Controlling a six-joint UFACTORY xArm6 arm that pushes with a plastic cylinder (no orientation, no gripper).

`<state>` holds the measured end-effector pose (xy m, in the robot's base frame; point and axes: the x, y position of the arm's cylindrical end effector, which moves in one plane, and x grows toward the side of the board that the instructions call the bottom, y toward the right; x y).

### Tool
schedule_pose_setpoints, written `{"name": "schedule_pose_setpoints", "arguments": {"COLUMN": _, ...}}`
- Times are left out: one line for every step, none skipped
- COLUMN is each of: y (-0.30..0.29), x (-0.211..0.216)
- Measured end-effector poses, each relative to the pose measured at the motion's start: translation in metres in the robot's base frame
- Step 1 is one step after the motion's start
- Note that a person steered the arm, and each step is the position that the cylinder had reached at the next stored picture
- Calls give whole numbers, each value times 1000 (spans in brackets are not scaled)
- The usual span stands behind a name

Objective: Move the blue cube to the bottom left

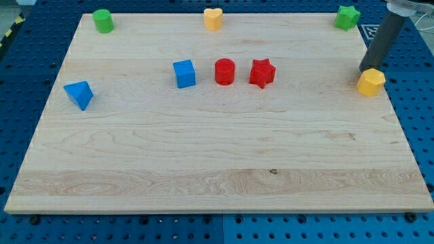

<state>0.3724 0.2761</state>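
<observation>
While the blue cube (pixel 184 73) sits left of centre on the wooden board (pixel 203 156), just left of the red cylinder (pixel 224 71) and red star (pixel 262 73), we hold nothing. Our rod's upper part is cut off at the view's top; my tip (pixel 364 69) touches the yellow block (pixel 371 82), far right.

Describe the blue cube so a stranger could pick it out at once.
On the wooden board, find the row of three blocks above the middle. The blue cube is its left end, beside the red cylinder. The other blue block, wedge-like, sits alone near the view's left edge.
</observation>
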Motion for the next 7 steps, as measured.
{"name": "schedule_pose_setpoints", "arguments": {"y": -4, "x": 10}}
{"name": "schedule_pose_setpoints", "arguments": {"y": -12, "x": -12}}
{"name": "schedule_pose_setpoints", "arguments": {"y": -63, "x": -50}}
{"name": "schedule_pose_setpoints", "arguments": {"y": -142, "x": -72}}
{"name": "schedule_pose_setpoints", "arguments": {"y": -235, "x": -86}}
{"name": "schedule_pose_setpoints", "arguments": {"y": -325, "x": -92}}
{"name": "schedule_pose_setpoints", "arguments": {"y": -375, "x": -65}}
